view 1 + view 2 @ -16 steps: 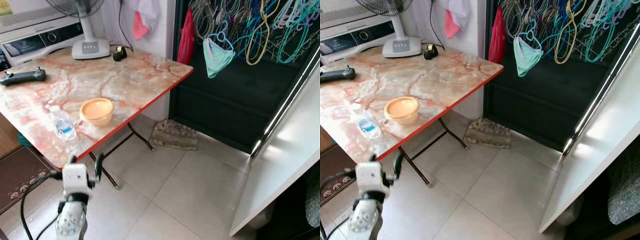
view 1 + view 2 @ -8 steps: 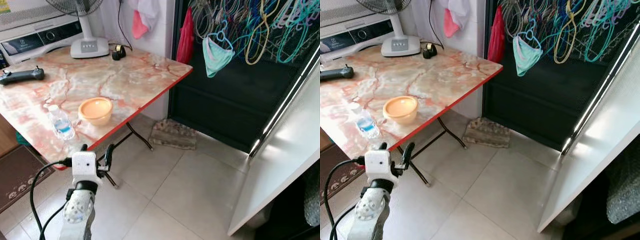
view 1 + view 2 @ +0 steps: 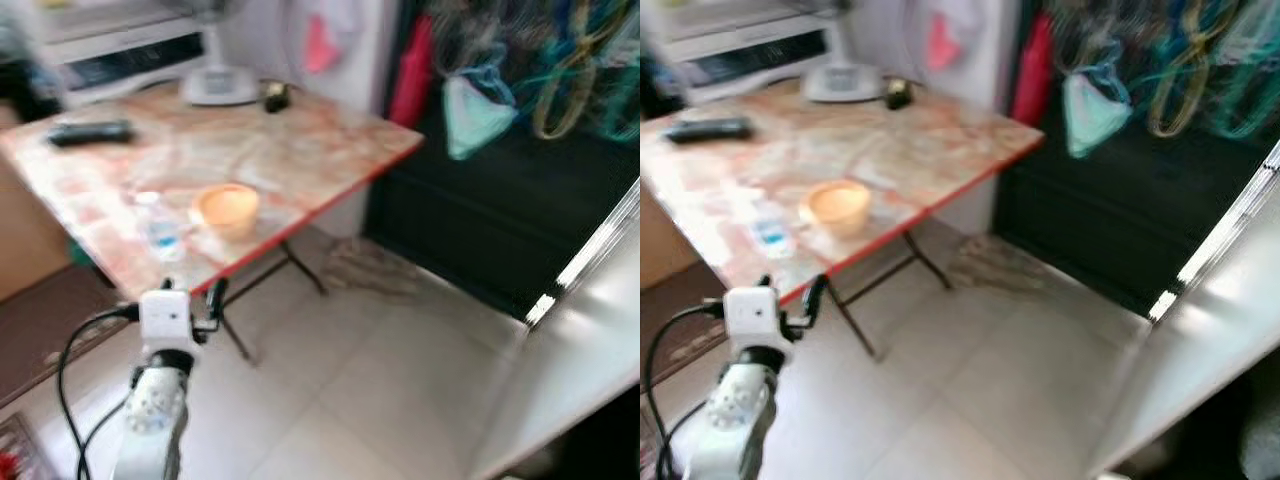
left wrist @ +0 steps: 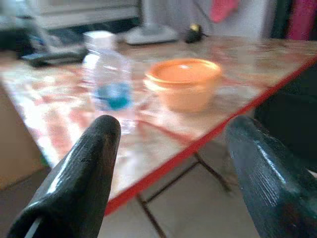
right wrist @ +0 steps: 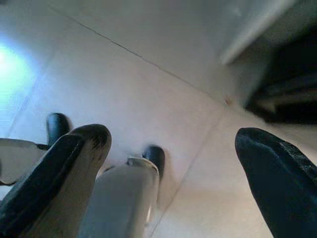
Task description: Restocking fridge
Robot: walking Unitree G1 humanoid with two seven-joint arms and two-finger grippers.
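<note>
A small clear water bottle (image 3: 160, 226) with a blue label stands near the front edge of the marble-topped table (image 3: 300, 140). Beside it, to its right, sits an orange bowl (image 3: 228, 208). My left gripper (image 3: 192, 291) is open and hovers just above and in front of the red table edge. In the left wrist view the bottle (image 4: 110, 84) and bowl (image 4: 184, 82) lie ahead between the spread fingers (image 4: 84, 178). My right gripper (image 5: 171, 134) is open and empty, hanging over the floor tiles. The head views are blurred.
A white fridge door (image 3: 590, 330) stands open at the right. On the table's far side lie a black controller (image 3: 90, 132) and a fan base (image 3: 218, 85). Folding table legs (image 3: 235, 340) and a floor mat (image 3: 370, 270) sit on the tiled floor; hangers (image 3: 560, 80) hang behind.
The camera has swung, shifting the scene rightward and blurring it. My left gripper has risen slightly, to just above the height of the table edge.
</note>
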